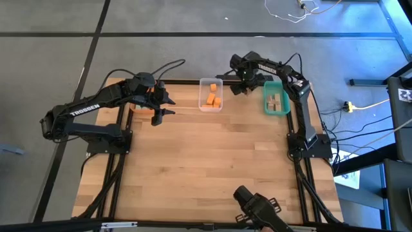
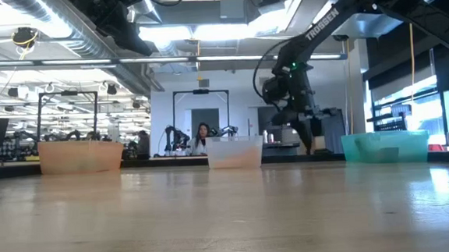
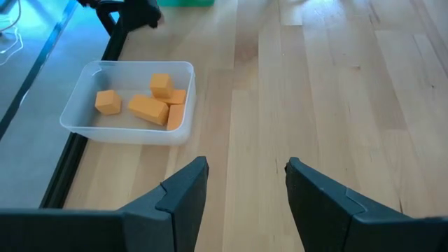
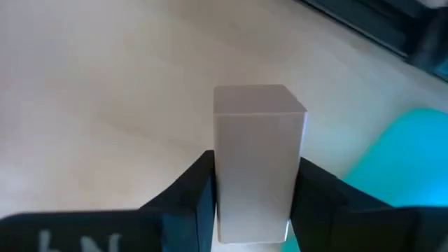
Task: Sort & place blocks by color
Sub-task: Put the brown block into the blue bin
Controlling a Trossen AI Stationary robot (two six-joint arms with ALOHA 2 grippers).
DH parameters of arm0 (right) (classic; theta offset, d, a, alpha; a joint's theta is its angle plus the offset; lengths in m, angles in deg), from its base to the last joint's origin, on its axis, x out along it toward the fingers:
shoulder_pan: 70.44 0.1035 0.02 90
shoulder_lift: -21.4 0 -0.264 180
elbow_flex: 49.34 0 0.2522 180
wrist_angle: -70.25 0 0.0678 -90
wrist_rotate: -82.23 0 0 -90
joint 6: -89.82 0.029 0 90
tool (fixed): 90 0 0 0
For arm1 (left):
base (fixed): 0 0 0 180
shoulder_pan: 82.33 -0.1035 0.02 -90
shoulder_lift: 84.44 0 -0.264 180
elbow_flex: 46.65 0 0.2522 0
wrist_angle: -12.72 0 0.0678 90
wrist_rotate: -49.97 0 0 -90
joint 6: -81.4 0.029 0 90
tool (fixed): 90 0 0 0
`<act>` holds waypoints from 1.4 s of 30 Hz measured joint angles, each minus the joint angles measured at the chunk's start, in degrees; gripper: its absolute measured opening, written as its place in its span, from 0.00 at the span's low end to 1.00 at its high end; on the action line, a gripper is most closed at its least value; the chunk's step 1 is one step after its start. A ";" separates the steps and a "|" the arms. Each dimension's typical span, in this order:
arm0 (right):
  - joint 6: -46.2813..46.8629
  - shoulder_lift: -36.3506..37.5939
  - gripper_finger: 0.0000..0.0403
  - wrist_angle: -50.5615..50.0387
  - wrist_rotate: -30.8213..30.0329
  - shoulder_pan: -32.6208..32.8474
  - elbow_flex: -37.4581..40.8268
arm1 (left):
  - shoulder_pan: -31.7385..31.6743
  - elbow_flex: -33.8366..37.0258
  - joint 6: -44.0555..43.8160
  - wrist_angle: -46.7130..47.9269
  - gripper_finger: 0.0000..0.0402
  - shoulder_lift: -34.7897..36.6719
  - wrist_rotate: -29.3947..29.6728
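Note:
My right gripper [image 1: 240,87] hangs above the table's far edge, between the clear bin [image 1: 210,95] and the teal bin [image 1: 276,98]. It is shut on a plain light wood block [image 4: 257,140]. Several orange blocks [image 3: 150,105] lie in the clear bin [image 3: 84,119]. Light wood blocks [image 1: 275,101] lie in the teal bin. My left gripper [image 3: 246,175] is open and holds nothing. It sits over the orange bin [image 1: 141,108] at the far left, facing the clear bin. A mint green block partly shows in the orange bin. My right gripper pinches the light wood block between its two fingers [image 4: 192,189], one on each of two opposite long sides [image 4: 222,175]. The block lies along the fingers and its free end [image 4: 257,98] sticks out past their tips. It is lifted clear of the table, the fingers slanting downward.
The three bins stand in a row along the far edge: orange [image 2: 80,157], clear [image 2: 235,153], teal [image 2: 385,146]. Bare wooden table [image 1: 206,161] spreads toward the near edge. A camera mount [image 1: 257,206] sits at the near edge. A person [image 2: 202,137] is far behind in the room.

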 joint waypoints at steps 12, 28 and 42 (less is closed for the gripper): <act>-5.88 2.02 0.32 -18.58 -8.47 -0.02 -13.35 | -0.02 0.00 0.00 0.04 0.45 0.00 0.08; 0.76 24.62 0.32 -17.83 -8.55 -6.58 4.91 | -2.89 0.00 0.00 0.01 0.45 -0.02 0.14; 0.61 26.12 0.32 -5.45 -5.21 -9.90 24.33 | -3.82 0.00 0.00 -1.22 0.45 -0.02 0.15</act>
